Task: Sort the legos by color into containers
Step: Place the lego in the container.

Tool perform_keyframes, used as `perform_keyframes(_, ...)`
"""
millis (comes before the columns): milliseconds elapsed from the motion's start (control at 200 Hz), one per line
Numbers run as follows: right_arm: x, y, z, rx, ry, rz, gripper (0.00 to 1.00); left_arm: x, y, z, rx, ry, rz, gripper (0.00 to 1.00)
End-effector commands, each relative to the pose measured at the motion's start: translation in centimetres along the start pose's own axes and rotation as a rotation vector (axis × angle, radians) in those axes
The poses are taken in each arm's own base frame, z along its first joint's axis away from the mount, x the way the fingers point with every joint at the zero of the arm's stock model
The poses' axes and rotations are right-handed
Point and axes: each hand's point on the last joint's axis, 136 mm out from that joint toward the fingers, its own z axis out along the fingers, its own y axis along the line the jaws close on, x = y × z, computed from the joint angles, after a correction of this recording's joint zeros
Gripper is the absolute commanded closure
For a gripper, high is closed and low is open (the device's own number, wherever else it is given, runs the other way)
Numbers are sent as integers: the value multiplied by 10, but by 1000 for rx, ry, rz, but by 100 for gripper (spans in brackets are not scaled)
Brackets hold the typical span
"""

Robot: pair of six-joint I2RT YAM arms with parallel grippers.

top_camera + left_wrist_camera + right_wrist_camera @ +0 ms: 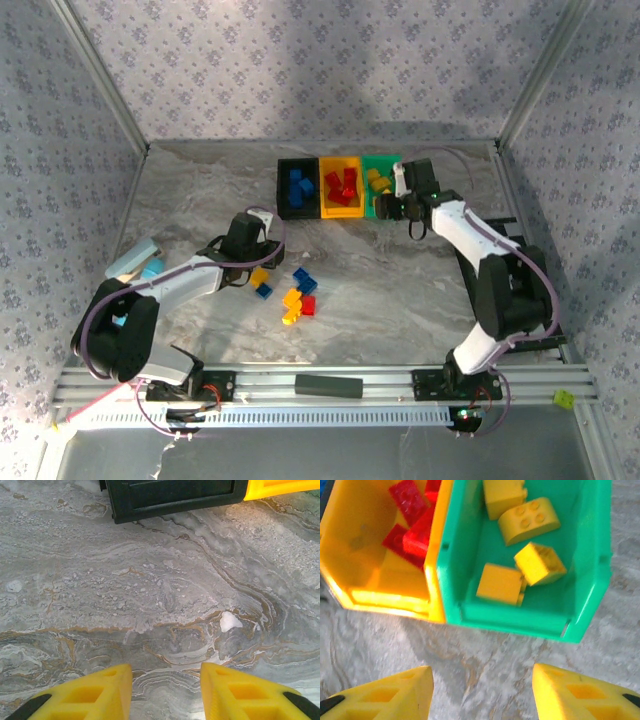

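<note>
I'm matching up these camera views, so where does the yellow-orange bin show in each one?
Top external: yellow-orange bin, middle of the row, upper centre.
Left wrist: its corner, top right edge.
Right wrist: left side, holding red bricks.
Shared landmark: the marbled tabletop.

Left fingers stand slightly parted, right fingers wider, both holding nothing.

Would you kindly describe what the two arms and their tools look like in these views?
Both the left arm and right arm have white shells with black joints, and lilac cables loop along them. The left tool and right tool each carry two yellow plastic fingers with moulded rectangular recesses and black patches near their outer edges.
</note>
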Motion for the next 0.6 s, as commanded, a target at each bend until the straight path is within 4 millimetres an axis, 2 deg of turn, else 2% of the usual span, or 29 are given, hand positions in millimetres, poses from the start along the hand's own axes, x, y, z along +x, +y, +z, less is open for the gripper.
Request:
perform_keyframes(0,16,3,-10,-9,-19,-33,44,-13,-3,-1,14,-25,-15,60)
perform_keyframes(190,44,12,-13,-25,-31,-56,44,-14,-4,-4,18,-44,-19,60)
perform_keyframes(460,83,16,5,-20,-17,-76,45,-16,-1,-8,8,-68,-16,60)
perform_keyframes(595,89,19,4,-38,-33,-74,45,-18,4,-11,-25,-83,-5,60)
